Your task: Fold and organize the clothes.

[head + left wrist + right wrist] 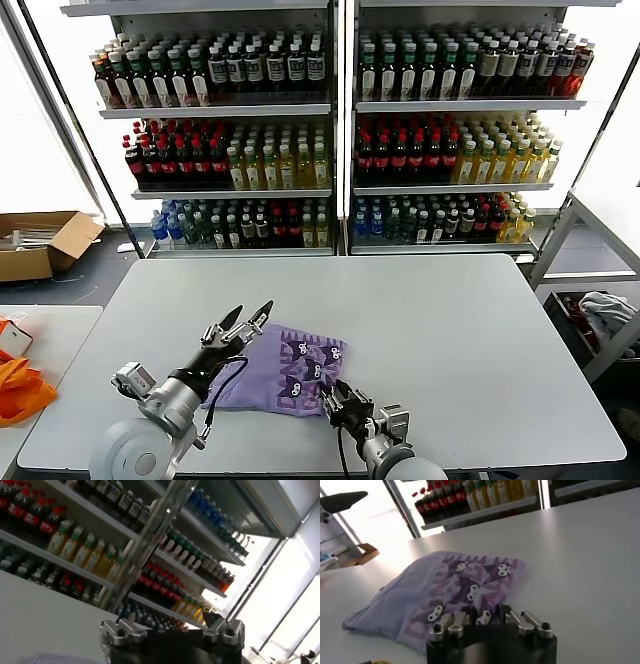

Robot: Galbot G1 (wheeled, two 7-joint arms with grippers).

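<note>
Big metal shelving (340, 150) packed with glossy drink bottles filled the back wall. In front, the worktop (450, 340) was a smooth, pale grey slab with rounded corners. The lavender T-shirt (285, 370) lay on it near the front edge, folded into a soft rumpled rectangle, dark purple cartoon print facing up. The left gripper (248, 322) hung over the shirt's left edge, thin dark jaws spread wide, holding nothing. The right gripper (338, 398) sat at the shirt's near right corner; couldn't tell if its jaws were gripping fabric.
</note>
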